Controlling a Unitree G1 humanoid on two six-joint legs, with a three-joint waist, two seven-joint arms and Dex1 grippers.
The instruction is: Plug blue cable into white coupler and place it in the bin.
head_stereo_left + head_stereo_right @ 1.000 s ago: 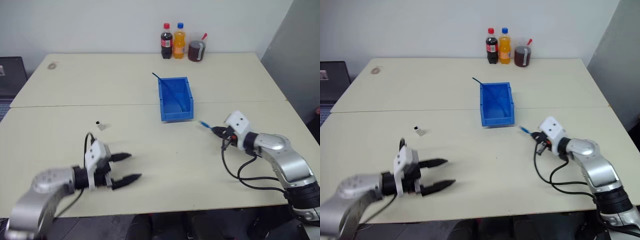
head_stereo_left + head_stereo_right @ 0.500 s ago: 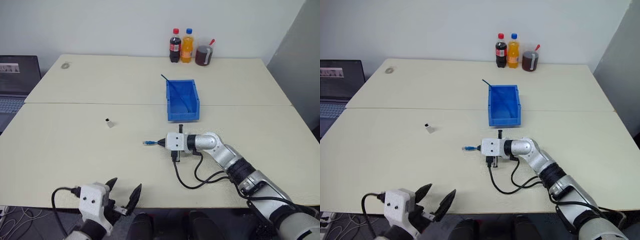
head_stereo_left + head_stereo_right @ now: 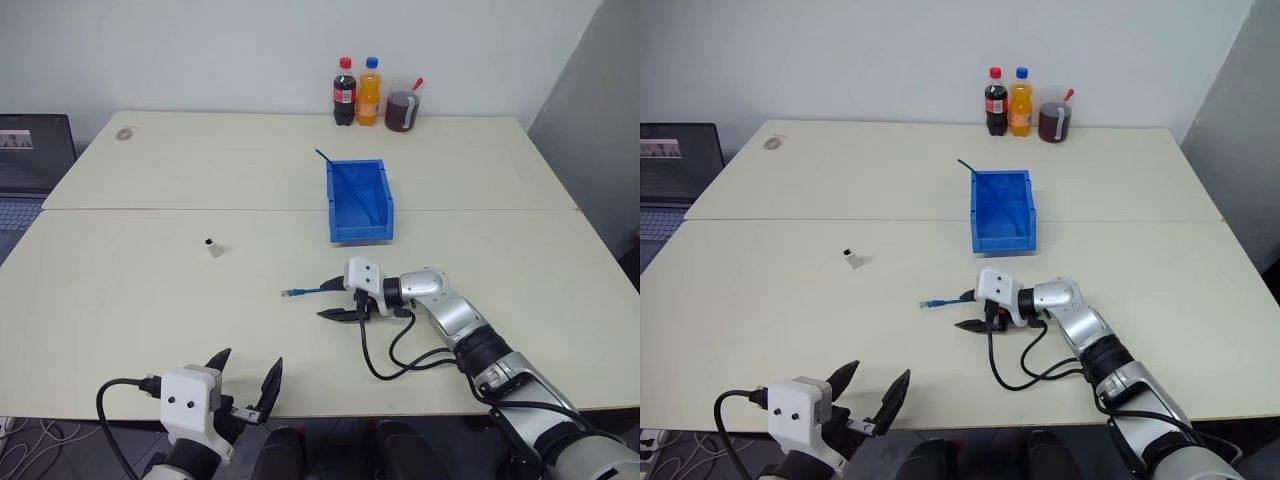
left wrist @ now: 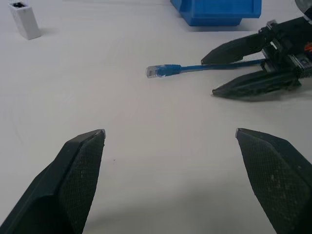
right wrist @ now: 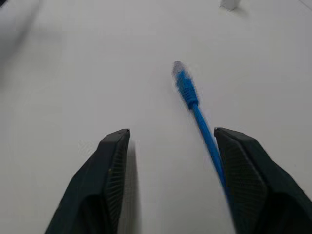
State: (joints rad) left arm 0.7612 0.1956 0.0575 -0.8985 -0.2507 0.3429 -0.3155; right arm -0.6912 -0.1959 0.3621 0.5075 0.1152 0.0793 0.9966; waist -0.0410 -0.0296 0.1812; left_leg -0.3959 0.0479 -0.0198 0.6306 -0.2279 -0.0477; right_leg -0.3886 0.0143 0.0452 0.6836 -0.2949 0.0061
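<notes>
Blue cable [image 3: 312, 291] lies on counter [image 3: 150, 290], between right gripper [image 3: 336, 305] fingers, spread wide. White coupler [image 3: 213, 249] at its 10 o'clock; left gripper [image 3: 246, 378] wide, empty. Regrip just behind the plug; align it squarely.

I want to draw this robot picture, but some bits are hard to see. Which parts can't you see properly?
- Blue cable: its back end is hidden behind the right gripper in the left wrist view.
- White coupler: too small in the head views to show its socket.
- Bin: its walls hide part of its floor, so its contents are unclear.
- Left gripper: cut off by the bottom edge.
</notes>
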